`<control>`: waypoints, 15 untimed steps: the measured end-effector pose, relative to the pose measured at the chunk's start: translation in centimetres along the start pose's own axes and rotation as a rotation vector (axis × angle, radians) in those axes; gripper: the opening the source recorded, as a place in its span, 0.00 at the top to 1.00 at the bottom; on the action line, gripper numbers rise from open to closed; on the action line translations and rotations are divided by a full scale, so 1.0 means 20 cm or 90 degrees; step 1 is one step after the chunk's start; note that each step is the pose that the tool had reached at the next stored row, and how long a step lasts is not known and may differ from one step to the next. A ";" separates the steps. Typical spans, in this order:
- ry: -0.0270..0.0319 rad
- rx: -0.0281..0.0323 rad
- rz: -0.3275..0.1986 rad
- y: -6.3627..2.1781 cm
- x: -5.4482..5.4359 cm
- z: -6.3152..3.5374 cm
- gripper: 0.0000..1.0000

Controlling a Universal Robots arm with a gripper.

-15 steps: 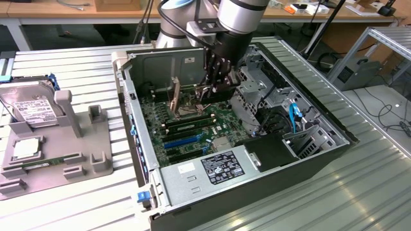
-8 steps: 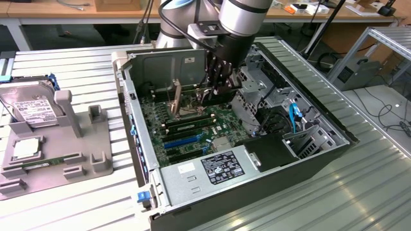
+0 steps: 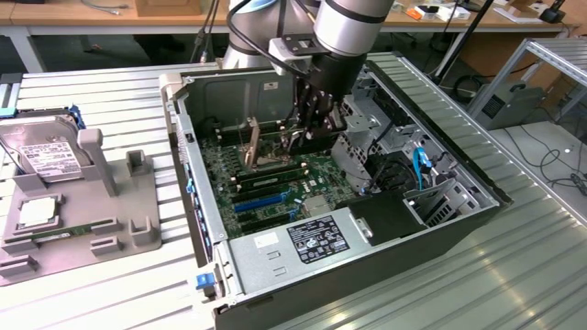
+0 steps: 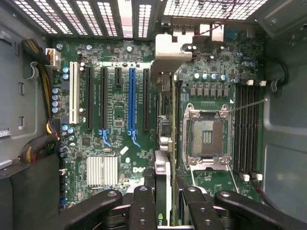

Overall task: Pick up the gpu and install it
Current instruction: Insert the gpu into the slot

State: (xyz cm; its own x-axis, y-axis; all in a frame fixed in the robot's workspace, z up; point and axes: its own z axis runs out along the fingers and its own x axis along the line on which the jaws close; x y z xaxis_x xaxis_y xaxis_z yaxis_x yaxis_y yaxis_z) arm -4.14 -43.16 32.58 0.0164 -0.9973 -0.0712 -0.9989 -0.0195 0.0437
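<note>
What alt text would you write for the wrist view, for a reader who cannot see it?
Looking down into an open computer case, the gripper holds the gpu edge-on above the green motherboard, its silver bracket toward the vented rear wall. Expansion slots, one of them the blue slot, lie on one side of the card, the empty processor socket on the other.
</note>
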 end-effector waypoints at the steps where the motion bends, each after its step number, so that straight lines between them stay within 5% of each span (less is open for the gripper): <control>1: 0.0000 0.0000 0.000 0.005 0.01 0.000 0.73; 4: 0.0039 0.0002 0.002 0.036 0.02 0.005 0.73; 7: 0.0249 0.0017 0.026 0.036 0.02 0.013 0.73; 9: 0.0267 0.0027 0.026 0.037 0.02 0.012 0.73; 11: 0.0265 0.0356 0.024 0.038 0.02 0.014 0.73; 15: 0.0277 0.0375 0.024 0.058 0.02 0.015 0.73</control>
State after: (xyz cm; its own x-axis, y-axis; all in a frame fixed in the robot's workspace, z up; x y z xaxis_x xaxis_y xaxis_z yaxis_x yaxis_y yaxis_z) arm -5.31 -43.59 32.31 -0.0211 -0.9994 -0.0272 -0.9997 0.0215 -0.0133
